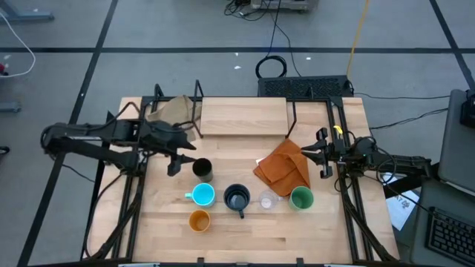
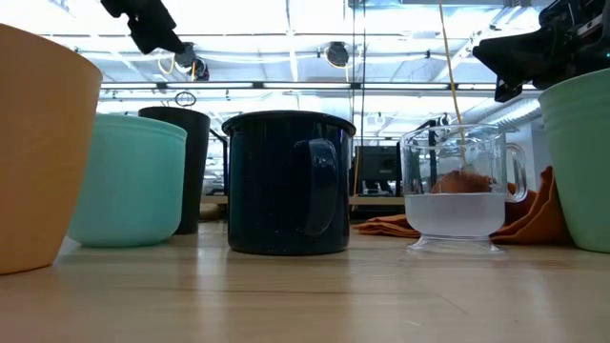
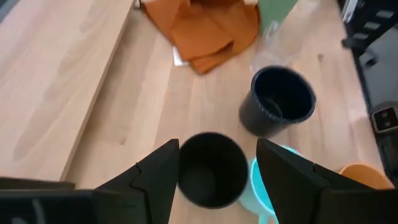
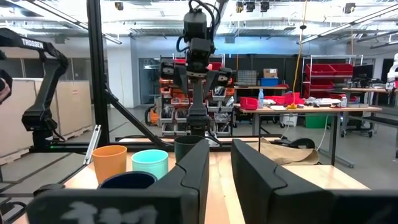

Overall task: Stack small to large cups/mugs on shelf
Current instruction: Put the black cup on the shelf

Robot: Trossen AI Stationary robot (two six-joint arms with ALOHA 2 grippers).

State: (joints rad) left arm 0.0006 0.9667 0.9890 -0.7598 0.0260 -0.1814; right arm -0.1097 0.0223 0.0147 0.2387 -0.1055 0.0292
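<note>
My left gripper (image 3: 214, 165) hangs open over the dark brown cup (image 1: 202, 168), fingers either side, not touching. Risk: a finger clips the rim and tips it into the light blue mug (image 1: 202, 195) beside it. Right gripper (image 1: 324, 154) waits nearly closed, empty. Shelf (image 1: 243, 116) bare.

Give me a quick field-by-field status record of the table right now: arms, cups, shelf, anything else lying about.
left gripper: open, fingers either side of the dark brown cup, above it
right gripper: waiting at the table's right side, holding nothing
light-wood shelf: no cups on it
light blue handled mug: on the table, beside the dark brown cup
dark navy handled mug: on the table, mid row
small clear cup: right of the navy mug
green cup: row's right end
orange cup: nearest the front edge
orange cloth: crumpled behind the row
</note>
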